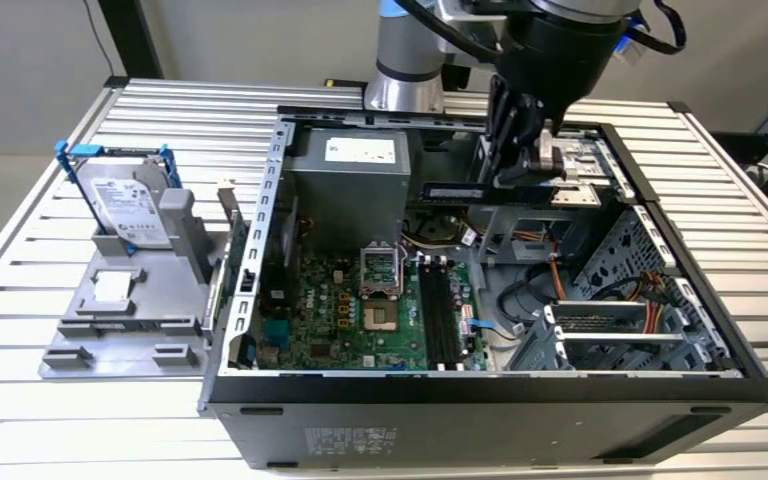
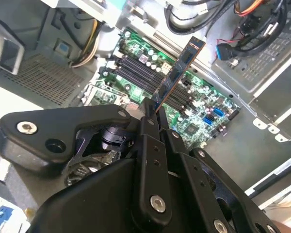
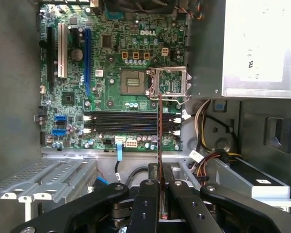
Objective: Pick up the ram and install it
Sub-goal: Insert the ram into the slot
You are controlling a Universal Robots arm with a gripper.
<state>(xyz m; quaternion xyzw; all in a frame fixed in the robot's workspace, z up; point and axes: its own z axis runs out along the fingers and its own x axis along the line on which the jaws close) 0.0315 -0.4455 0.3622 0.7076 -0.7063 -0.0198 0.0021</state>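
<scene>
The ram (image 1: 452,190) is a thin dark stick held level in the air above the open computer case, and my gripper (image 1: 508,180) is shut on one end of it. In the second wrist view the ram (image 2: 177,73) juts out from my gripper (image 2: 153,111) over the green motherboard (image 2: 203,114), above the long black slots (image 2: 140,80). In the first wrist view the ram (image 3: 159,131) appears edge-on as a thin line, crossing over the slots (image 3: 126,124) from my gripper (image 3: 160,187). The stick hangs well above the board and touches nothing.
The case (image 1: 491,385) lies on its side on a slatted metal table (image 1: 37,420). Inside are a grey power supply (image 1: 344,185), the open processor socket (image 1: 377,270), cables and a drive cage (image 1: 624,335). A silver hard drive in a blue frame (image 1: 124,205) stands on a grey fixture at the exterior view's left.
</scene>
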